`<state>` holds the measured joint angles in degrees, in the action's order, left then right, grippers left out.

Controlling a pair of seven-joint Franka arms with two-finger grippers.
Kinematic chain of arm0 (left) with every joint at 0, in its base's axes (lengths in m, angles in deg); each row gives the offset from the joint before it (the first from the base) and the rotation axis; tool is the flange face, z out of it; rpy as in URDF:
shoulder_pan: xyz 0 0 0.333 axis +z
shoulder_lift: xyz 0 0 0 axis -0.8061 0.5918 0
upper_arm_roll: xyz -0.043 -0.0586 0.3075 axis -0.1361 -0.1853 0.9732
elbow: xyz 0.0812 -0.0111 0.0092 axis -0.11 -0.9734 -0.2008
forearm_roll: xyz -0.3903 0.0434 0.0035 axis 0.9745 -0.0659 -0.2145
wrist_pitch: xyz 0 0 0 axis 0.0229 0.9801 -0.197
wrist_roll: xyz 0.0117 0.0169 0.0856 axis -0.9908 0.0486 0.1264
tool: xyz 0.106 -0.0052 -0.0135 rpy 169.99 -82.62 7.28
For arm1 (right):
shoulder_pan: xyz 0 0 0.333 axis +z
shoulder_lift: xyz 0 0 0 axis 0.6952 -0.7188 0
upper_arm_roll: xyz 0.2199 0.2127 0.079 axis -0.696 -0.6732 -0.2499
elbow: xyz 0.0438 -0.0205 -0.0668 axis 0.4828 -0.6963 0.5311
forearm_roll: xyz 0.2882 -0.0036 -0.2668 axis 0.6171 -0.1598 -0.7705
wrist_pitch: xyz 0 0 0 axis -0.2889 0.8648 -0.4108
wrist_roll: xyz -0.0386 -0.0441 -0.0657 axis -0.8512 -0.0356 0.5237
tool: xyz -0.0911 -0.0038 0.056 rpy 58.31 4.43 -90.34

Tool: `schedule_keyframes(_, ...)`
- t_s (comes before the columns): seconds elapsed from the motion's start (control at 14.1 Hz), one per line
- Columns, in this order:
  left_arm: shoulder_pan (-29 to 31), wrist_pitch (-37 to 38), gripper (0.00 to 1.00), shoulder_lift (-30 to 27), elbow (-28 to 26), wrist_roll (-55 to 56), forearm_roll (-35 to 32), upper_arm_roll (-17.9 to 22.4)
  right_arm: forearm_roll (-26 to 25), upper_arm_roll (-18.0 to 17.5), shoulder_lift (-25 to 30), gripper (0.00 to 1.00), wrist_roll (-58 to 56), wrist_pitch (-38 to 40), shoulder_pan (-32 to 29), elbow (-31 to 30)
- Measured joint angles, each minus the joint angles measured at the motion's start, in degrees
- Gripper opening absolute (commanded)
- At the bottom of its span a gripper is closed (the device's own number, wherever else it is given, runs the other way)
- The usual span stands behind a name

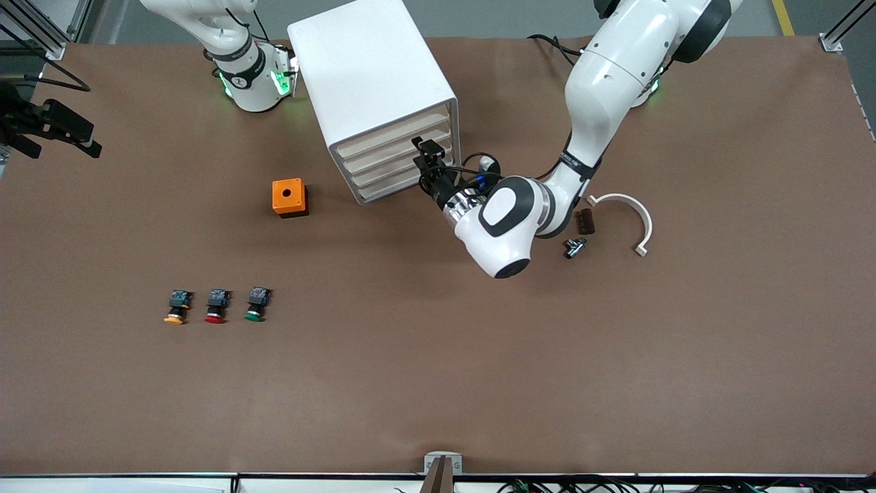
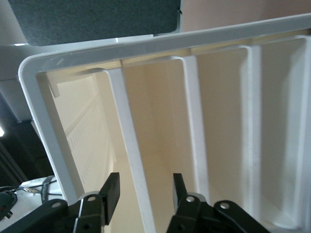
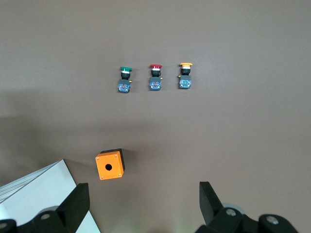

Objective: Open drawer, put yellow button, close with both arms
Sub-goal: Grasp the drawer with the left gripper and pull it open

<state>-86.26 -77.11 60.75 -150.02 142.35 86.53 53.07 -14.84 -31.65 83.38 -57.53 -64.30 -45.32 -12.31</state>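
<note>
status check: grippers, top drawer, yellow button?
Left gripper open at the cabinet front, straddling a drawer edge. Right gripper open, waiting high. Yellow button on table, untouched.

Even overhead light, soft shadows beside cabinet (image 1: 373, 89) and arms, wrist views slightly soft, no glare

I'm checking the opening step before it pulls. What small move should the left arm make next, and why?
Probably shut the left gripper on the drawer front. In the left wrist view its open fingers straddle one white front edge at the cabinet, nothing gripped yet. The yellow button lies untouched on the table; the right gripper waits open above the orange box.
</note>
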Motion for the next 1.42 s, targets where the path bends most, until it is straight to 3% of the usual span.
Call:
schedule_keyframes(0.71,-4.95,1.40,0.14,1.46,-0.30,1.22,1.37,-0.44,0.00,0.00,0.00,1.00,-0.01,0.04,0.00,-0.01)
schedule_keyframes(1.42,-4.08,2.15,0.10,1.91,-0.34,3.23,2.94,-0.34,-0.02,0.24,-0.60,1.00,0.00,0.12,0.00,0.66)
